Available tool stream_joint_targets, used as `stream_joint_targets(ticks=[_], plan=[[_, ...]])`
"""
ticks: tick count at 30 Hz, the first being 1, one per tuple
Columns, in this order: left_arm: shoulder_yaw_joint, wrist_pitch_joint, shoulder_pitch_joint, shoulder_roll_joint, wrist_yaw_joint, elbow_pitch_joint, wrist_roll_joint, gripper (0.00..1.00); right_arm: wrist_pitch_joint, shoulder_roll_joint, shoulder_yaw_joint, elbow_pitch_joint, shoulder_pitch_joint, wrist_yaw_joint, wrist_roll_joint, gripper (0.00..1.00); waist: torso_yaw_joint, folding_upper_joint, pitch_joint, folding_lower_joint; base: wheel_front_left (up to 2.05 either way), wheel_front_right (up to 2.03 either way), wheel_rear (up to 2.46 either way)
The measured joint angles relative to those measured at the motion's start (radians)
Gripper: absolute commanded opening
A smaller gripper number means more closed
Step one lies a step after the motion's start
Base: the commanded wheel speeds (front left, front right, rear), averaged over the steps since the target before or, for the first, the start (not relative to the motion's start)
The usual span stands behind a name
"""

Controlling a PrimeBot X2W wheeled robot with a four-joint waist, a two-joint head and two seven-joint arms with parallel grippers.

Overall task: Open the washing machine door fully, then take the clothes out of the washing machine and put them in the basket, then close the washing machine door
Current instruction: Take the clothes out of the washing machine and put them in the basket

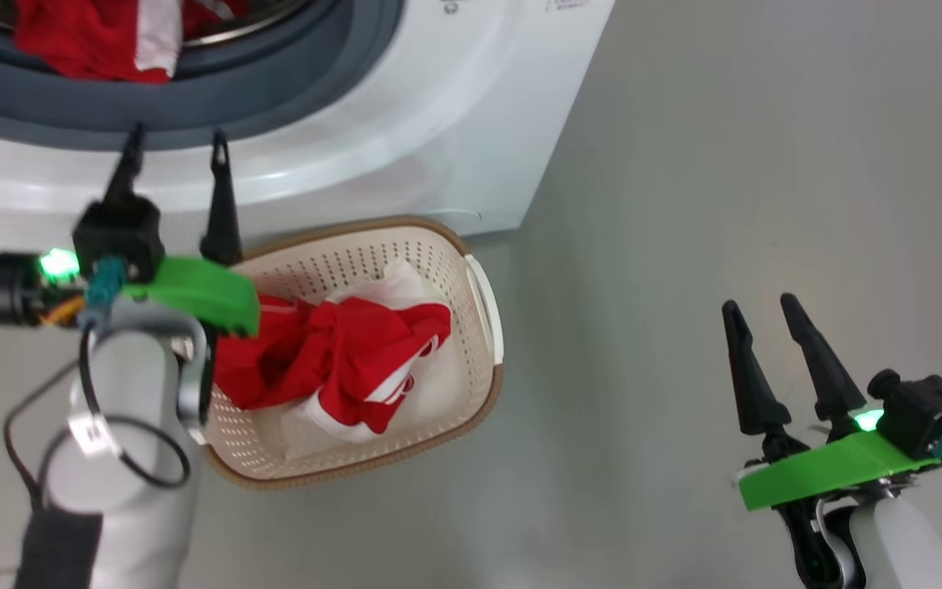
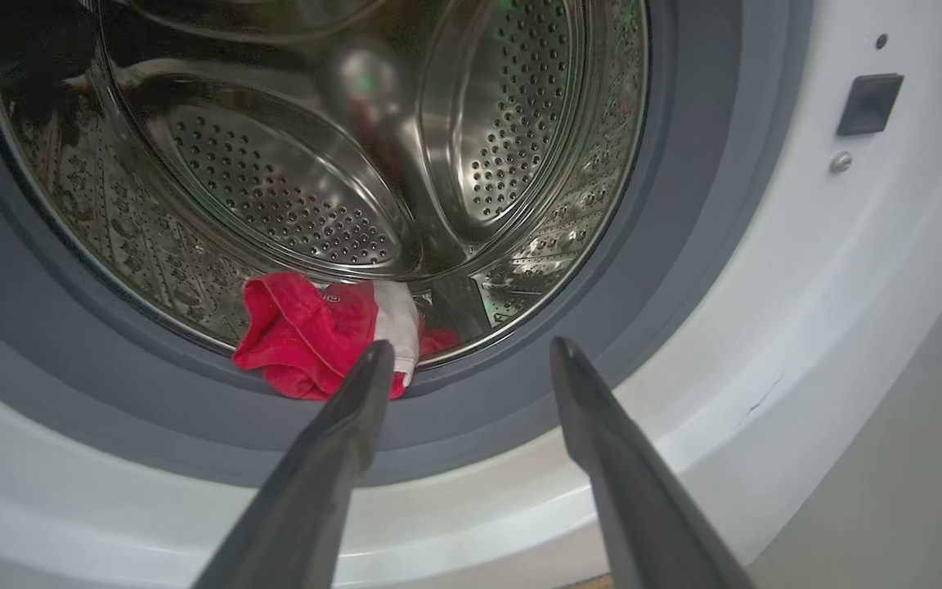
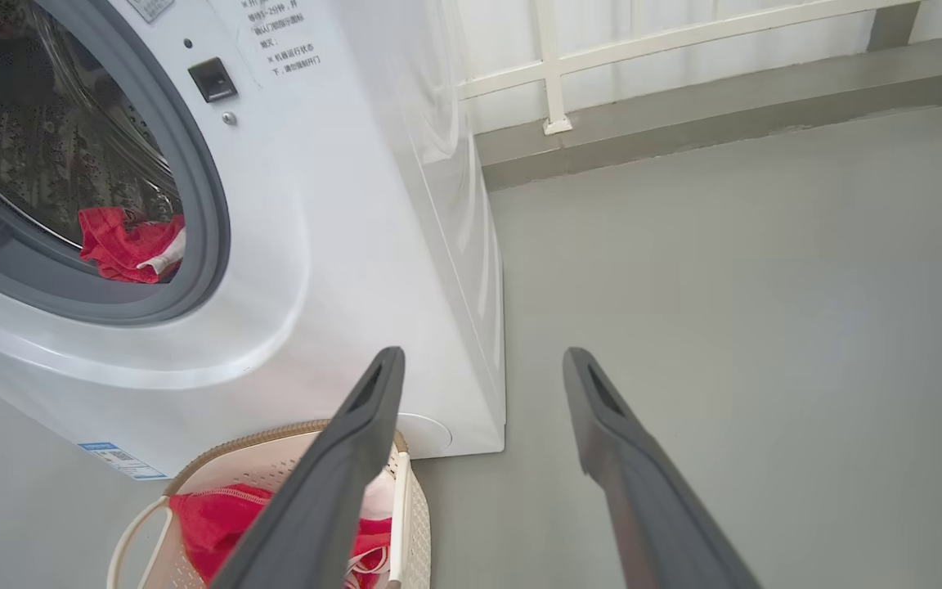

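The white washing machine (image 1: 405,131) stands with its drum open; its door is out of view. Red clothes (image 2: 307,335) with white trim lie at the drum's front lip, on the grey rubber ring (image 2: 70,360). More red and white clothes (image 1: 340,360) lie bunched in the cream basket (image 1: 479,384) on the floor in front of the machine. My left gripper (image 1: 177,151) is open and empty, above the basket's left side, with its fingers pointing at the drum mouth just short of the garment. My right gripper (image 1: 761,307) is open and empty over the floor, right of the basket.
Grey floor (image 1: 765,164) stretches to the right of the machine. A white railing and low ledge (image 3: 684,74) run along the far side. A dark latch socket (image 2: 869,103) sits on the machine's front, right of the drum.
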Motion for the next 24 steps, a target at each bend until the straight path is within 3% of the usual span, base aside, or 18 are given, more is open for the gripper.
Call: stream_joint_targets(ticks=[15, 24], plan=[[-0.045, 0.022, -0.460, 0.090, 0.064, 0.446, 0.081, 1.00, 0.000, 0.012, 0.034, -0.006, -0.103, 0.000, 0.013, 1.00, -0.069, 0.0000, 0.175, 0.0000, 0.00, 0.00, 0.00], [-0.086, 0.083, -0.634, 0.132, 0.092, 0.605, 0.125, 1.00, 0.000, 0.013, 0.053, -0.007, -0.145, 0.000, 0.040, 1.00, -0.114, 0.0000, 0.237, 0.0000, 0.00, 0.00, 0.00]])
